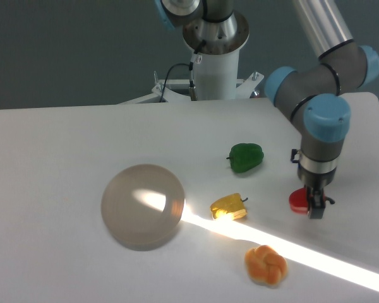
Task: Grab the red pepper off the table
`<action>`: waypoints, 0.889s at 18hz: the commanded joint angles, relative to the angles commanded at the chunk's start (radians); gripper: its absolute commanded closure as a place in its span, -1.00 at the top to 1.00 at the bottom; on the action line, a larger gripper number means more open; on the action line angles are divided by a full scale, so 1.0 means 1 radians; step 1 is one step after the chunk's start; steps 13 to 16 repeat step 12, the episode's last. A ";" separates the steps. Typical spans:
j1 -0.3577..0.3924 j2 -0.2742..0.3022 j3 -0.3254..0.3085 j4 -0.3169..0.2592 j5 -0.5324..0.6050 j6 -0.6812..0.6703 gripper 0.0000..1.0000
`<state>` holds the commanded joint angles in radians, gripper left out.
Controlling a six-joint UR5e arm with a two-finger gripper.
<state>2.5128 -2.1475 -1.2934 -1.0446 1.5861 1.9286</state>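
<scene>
The red pepper is small and glossy, at the right side of the white table. My gripper points straight down and is shut on the red pepper, which sticks out to the left of the dark fingers. Whether the pepper touches the tabletop or hangs just above it cannot be told from this view.
A green pepper lies up and left of the gripper. A yellow pepper sits at centre, an orange knotted bun near the front. A round grey-beige plate lies to the left. The arm's base stands at the back.
</scene>
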 joint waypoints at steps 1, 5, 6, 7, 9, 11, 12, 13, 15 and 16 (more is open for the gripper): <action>-0.014 -0.011 0.014 -0.002 -0.002 -0.031 0.28; -0.048 -0.035 0.055 0.000 -0.008 -0.097 0.28; -0.049 -0.041 0.062 0.000 -0.009 -0.109 0.28; -0.058 -0.046 0.069 0.000 -0.009 -0.117 0.28; -0.062 -0.051 0.074 0.000 -0.011 -0.121 0.28; -0.062 -0.051 0.077 0.000 -0.011 -0.126 0.28; -0.063 -0.051 0.077 0.000 -0.011 -0.126 0.28; -0.063 -0.051 0.077 0.000 -0.011 -0.126 0.28; -0.063 -0.051 0.077 0.000 -0.011 -0.126 0.28; -0.063 -0.051 0.077 0.000 -0.011 -0.126 0.28</action>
